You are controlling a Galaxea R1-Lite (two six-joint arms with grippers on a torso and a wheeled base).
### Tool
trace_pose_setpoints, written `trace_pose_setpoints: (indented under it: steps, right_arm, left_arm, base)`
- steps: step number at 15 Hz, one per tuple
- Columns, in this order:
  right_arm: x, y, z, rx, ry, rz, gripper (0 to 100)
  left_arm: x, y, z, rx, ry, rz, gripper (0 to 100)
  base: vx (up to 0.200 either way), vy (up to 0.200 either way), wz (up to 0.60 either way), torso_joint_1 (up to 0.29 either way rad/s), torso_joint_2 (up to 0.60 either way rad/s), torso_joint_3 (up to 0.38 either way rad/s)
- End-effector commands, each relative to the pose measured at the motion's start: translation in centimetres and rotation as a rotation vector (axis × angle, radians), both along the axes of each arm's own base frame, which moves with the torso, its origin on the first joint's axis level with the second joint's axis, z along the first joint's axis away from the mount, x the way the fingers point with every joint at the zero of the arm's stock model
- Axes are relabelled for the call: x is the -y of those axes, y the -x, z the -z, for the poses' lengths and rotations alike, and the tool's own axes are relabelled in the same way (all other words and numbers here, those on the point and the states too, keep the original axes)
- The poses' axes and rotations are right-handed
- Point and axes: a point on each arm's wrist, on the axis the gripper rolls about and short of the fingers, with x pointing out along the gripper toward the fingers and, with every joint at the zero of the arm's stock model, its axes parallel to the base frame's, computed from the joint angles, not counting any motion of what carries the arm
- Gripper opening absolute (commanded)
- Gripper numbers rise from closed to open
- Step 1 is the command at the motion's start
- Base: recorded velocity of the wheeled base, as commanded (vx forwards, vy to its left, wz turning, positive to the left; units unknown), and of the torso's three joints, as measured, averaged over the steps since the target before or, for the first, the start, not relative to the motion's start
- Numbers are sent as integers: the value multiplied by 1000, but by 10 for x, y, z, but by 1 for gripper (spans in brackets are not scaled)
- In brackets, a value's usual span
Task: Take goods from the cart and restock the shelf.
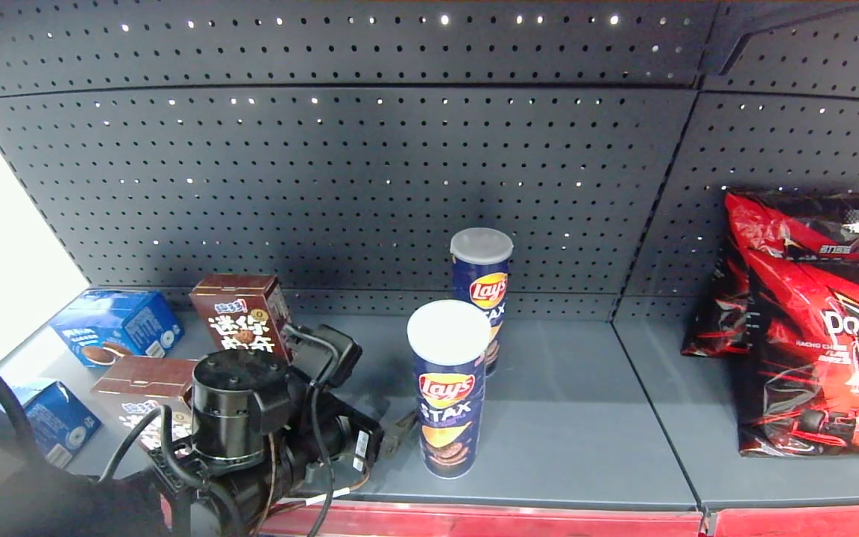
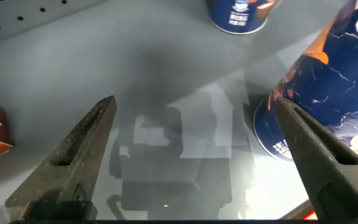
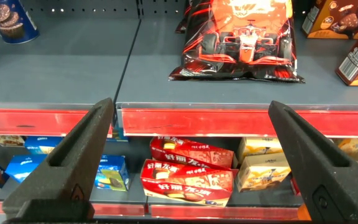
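At frame centre, front can (image 1: 448, 388) stands on shelf (image 1: 579, 418).
Left gripper (image 2: 192, 106), lower left, is open just beside it; right gripper (image 3: 191, 107) is open too.

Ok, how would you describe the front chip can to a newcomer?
On the grey shelf, two dark blue chip cans stand centrally. The front can is nearer the red edge, with a white lid; the rear can has a greyish one.

Bare shelf floor (image 1: 586, 403) lies open between the red chip bags (image 1: 821, 358) and the front can (image 1: 448, 388), which has the rear can (image 1: 482, 298) behind it. The front can stands just beside one finger of the spread left gripper (image 2: 192, 106), with brown boxes (image 1: 239, 317) close on the other side.
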Motion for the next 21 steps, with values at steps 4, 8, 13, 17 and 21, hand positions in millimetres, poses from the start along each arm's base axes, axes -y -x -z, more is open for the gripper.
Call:
trace_pose_setpoints:
  steps: [4, 8, 13, 17, 21]
  right_arm:
    - [0, 0, 0, 0, 0, -1, 100]
    - [0, 0, 0, -1, 0, -1, 100]
    - [0, 0, 0, -1, 0, -1, 100]
    - [0, 0, 0, 0, 0, -1, 100]
    - [0, 0, 0, -1, 0, -1, 100]
  left_arm:
    - [6, 4, -1, -2, 13, 9, 100]
    - [11, 6, 0, -4, 11, 27, 100]
    - [18, 9, 1, -7, 19, 39, 100]
    - [22, 8, 2, -5, 20, 42, 100]
    - [23, 8, 4, -13, 27, 43, 100]
  base:
    - [0, 0, 0, 0, 0, 0]
    - [0, 0, 0, 0, 0, 0]
    - [0, 0, 0, 0, 0, 0]
    - [0, 0, 0, 0, 0, 0]
    - [0, 0, 0, 0, 0, 0]
